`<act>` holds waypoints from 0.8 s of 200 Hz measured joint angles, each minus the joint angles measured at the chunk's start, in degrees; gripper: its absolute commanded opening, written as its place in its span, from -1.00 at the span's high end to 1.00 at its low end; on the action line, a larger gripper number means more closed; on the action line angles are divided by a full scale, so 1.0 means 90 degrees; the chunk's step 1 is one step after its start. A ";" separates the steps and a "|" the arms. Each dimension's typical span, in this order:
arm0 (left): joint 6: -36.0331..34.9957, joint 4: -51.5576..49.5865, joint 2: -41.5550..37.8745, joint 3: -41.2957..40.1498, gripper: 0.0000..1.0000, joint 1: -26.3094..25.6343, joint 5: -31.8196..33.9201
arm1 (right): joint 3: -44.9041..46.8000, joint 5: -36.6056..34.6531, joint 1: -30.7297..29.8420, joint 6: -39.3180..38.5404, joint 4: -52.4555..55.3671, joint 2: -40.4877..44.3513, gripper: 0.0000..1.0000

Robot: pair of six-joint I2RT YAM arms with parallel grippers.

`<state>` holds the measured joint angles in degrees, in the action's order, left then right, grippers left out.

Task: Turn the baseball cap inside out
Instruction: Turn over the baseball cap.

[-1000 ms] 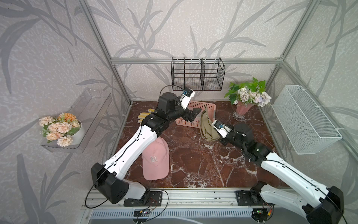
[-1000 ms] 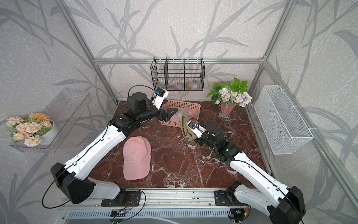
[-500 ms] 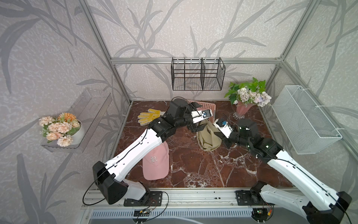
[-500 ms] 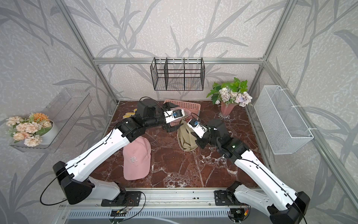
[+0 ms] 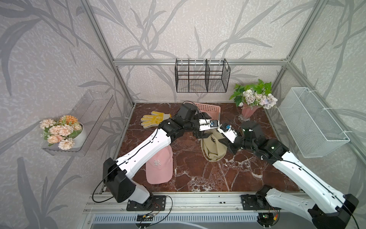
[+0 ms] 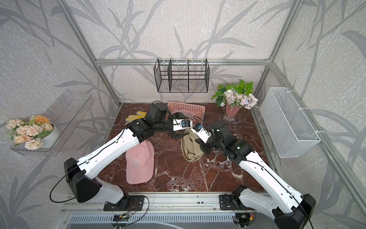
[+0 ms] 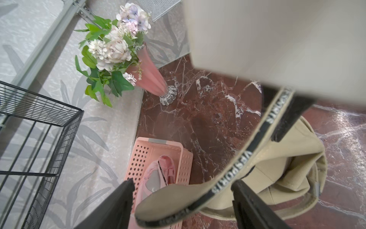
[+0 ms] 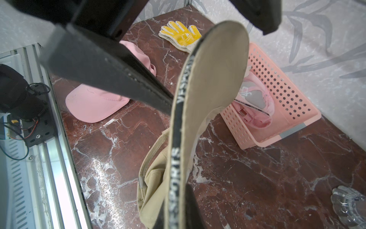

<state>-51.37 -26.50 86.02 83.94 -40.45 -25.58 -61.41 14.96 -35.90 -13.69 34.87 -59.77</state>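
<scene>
In just 1 second the left arm has swung off the pink basket (image 5: 209,109) toward the middle of the table, uncovering the yellow glove (image 5: 155,120). The left gripper (image 5: 205,135) is now right at the khaki cap (image 5: 213,148), its 2 jaws spread on either side of the brim! Meanwhile the right gripper (image 5: 222,141) has brought that cap away from the basket and forward. The crown, which hung narrow beside the basket before, now hangs wide above the marble table (image 5: 198,174) with the brim poking up between the 2 arms.
</scene>
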 measured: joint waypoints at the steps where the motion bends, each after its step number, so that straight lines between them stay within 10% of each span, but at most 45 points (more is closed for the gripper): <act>1: -0.0002 -0.0002 0.0002 0.0000 -0.31 0.0000 -0.0007 | 0.0000 0.0002 0.0000 0.0000 0.0007 0.0000 1.00; 55: -0.0104 -0.0352 0.0058 0.0012 1.00 0.0056 -0.0223 | 0.0163 -0.0294 0.0153 0.0211 0.0299 0.0153 0.88; 99: 0.0233 -0.0517 -0.0036 -0.0272 1.00 0.0049 -0.0551 | 0.0721 -0.0066 0.0614 0.0600 -0.0461 0.0527 0.27; 160: 0.1066 0.0437 -0.0804 -0.1311 1.00 0.0063 -0.0772 | 0.2249 0.1666 0.1554 0.1642 -0.2769 0.1088 0.16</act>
<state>-41.78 -22.57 78.78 72.14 -39.88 -32.53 -41.17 29.95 -21.91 1.08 9.96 -49.98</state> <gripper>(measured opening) 0.056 0.418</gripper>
